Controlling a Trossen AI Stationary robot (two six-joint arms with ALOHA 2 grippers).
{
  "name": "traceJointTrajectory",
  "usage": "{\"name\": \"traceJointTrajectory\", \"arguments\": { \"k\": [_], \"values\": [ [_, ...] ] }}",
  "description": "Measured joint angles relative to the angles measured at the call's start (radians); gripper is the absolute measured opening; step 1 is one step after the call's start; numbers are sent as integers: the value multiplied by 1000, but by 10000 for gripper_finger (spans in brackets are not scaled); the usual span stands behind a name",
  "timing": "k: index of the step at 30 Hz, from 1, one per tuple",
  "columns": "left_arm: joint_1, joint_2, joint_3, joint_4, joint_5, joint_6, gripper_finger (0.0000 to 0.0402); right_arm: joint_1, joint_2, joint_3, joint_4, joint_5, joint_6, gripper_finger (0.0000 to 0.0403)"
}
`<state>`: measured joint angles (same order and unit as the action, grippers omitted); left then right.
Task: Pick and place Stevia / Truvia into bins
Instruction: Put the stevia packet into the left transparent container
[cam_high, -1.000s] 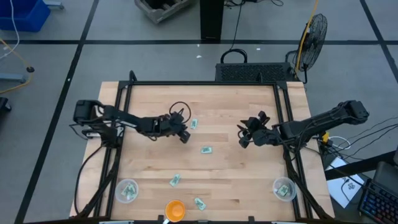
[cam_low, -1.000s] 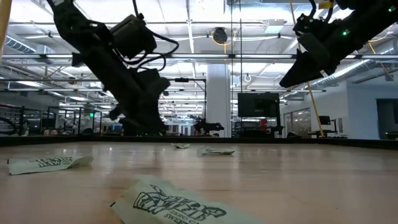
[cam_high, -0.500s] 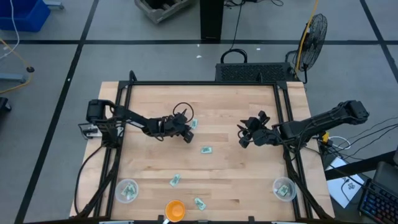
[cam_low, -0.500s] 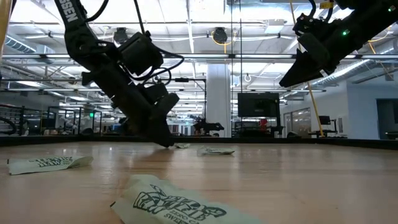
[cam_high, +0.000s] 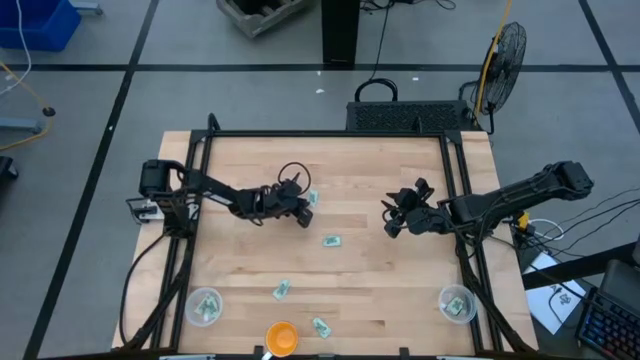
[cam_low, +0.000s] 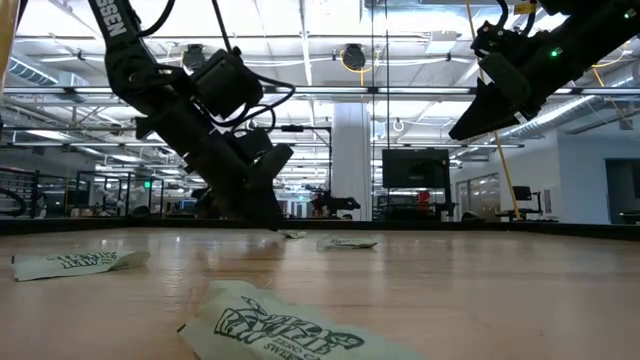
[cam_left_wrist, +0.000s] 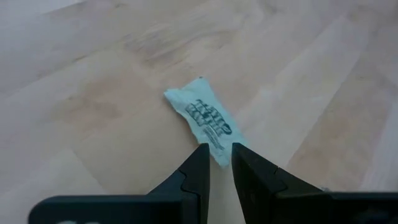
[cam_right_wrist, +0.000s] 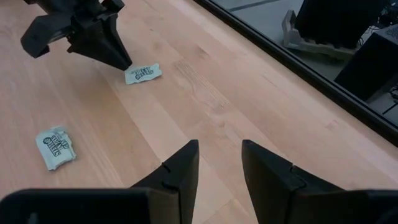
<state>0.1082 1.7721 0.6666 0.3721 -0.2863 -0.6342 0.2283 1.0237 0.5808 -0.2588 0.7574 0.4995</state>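
Several pale green and white Stevia sachets lie flat on the wooden table. One sachet (cam_high: 311, 199) (cam_left_wrist: 202, 115) lies left of the table's middle. My left gripper (cam_high: 303, 219) (cam_left_wrist: 219, 149) is low over the table at this sachet's near end, its fingers a narrow gap apart with the end between their tips. My right gripper (cam_high: 390, 222) (cam_right_wrist: 217, 146) hangs open above the table right of the middle, with nothing between its fingers. The two bins (cam_high: 205, 306) (cam_high: 457, 304) stand near the front corners, with sachets inside. My left gripper comes slanting down from the table's left and near side, one fingertip (cam_left_wrist: 200, 155) on each side of the sachet's near end (cam_left_wrist: 219, 155). The sachet lies flat on the table. Whether the fingertips touch it cannot be told.
Other sachets lie at the table's middle (cam_high: 331, 241) and toward the front (cam_high: 282, 290) (cam_high: 320, 326). An orange bowl (cam_high: 281, 337) stands at the front edge. A black frame (cam_high: 330, 134) runs round the table's sides and back.
My left gripper has come down toward the table and a little toward the sachet left of the middle. Its tips now stand at the sachet's near end. The gap between its fingers has not visibly changed.
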Motion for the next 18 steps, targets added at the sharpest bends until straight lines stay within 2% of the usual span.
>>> {"name": "traceJointTrajectory", "arguments": {
  "k": [18],
  "values": [
    [30,9,1,-4,23,-44,72,0,0,0,0,0,-23,114]
  ]
}}
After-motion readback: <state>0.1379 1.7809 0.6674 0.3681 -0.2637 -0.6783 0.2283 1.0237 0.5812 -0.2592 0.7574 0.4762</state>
